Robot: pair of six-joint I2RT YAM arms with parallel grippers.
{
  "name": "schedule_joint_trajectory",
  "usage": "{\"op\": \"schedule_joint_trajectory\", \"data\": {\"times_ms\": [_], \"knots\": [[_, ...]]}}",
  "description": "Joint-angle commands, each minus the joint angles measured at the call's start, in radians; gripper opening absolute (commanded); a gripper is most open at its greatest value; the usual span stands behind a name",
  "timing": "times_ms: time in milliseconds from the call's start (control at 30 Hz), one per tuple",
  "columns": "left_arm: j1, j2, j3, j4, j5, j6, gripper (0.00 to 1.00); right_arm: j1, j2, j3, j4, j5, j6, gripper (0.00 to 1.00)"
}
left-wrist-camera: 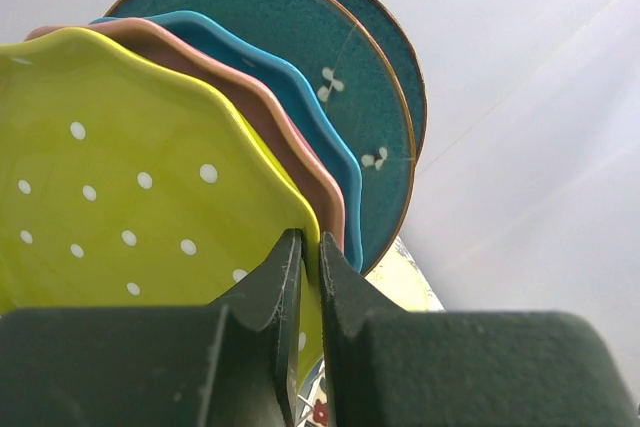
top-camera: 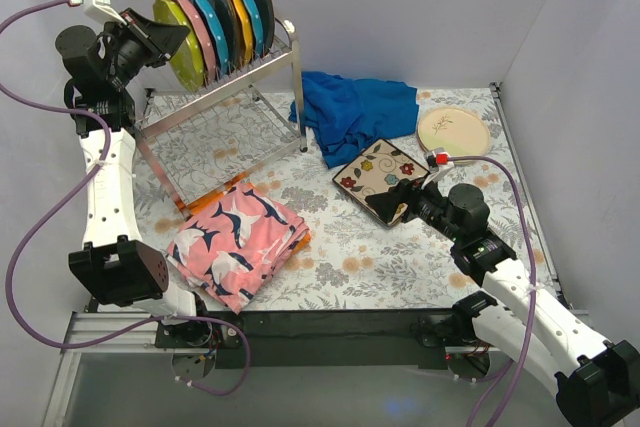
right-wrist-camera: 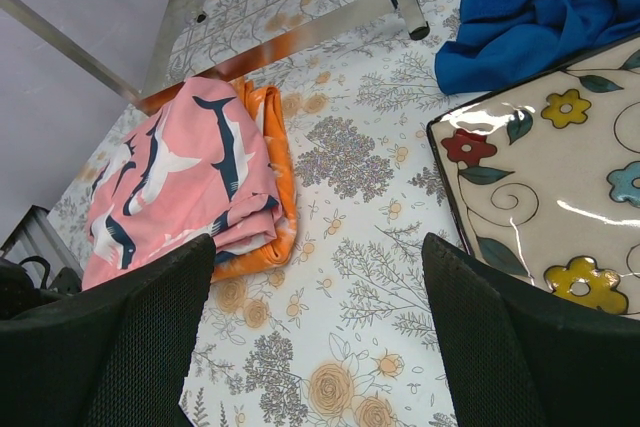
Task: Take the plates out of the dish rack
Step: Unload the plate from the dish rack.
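Your left gripper (left-wrist-camera: 310,272) is clamped shut on the rim of the yellow-green dotted plate (left-wrist-camera: 120,177), the front plate standing in the dish rack (top-camera: 225,97) at the table's far left corner; the pink plate (left-wrist-camera: 300,162), the light blue plate (left-wrist-camera: 310,117) and 2 dark teal plates (left-wrist-camera: 300,37) stand upright close behind it in the same row. Your right gripper (right-wrist-camera: 315,347) hangs with its jaws spread wide, holding nothing, low over the flowered tablecloth (top-camera: 350,247); the square floral plate (right-wrist-camera: 560,207) lies flat just beside it; the round cream plate (top-camera: 453,132) lies farther off, near the blue cloth (top-camera: 355,112).
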State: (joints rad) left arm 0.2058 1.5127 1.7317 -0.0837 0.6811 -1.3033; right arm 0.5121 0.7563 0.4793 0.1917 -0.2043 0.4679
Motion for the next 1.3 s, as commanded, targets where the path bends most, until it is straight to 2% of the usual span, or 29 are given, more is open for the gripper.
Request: {"op": "schedule_joint_trajectory", "data": {"times_ms": [0,267,633,1267], "knots": [[-0.005,-0.032,0.012,0.025,0.018,0.006,0.00,0.006,-0.006,0.007,0.054,0.006,-0.014,0.88],[-0.005,-0.072,0.042,0.016,-0.031,0.076,0.00,0.008,0.000,0.008,0.054,0.008,-0.021,0.88],[-0.005,-0.108,0.005,0.061,-0.046,0.061,0.00,0.008,0.001,0.016,0.055,-0.004,-0.021,0.88],[-0.003,-0.164,0.019,0.012,-0.115,0.104,0.00,0.019,0.005,0.018,0.052,0.002,-0.029,0.88]]}}
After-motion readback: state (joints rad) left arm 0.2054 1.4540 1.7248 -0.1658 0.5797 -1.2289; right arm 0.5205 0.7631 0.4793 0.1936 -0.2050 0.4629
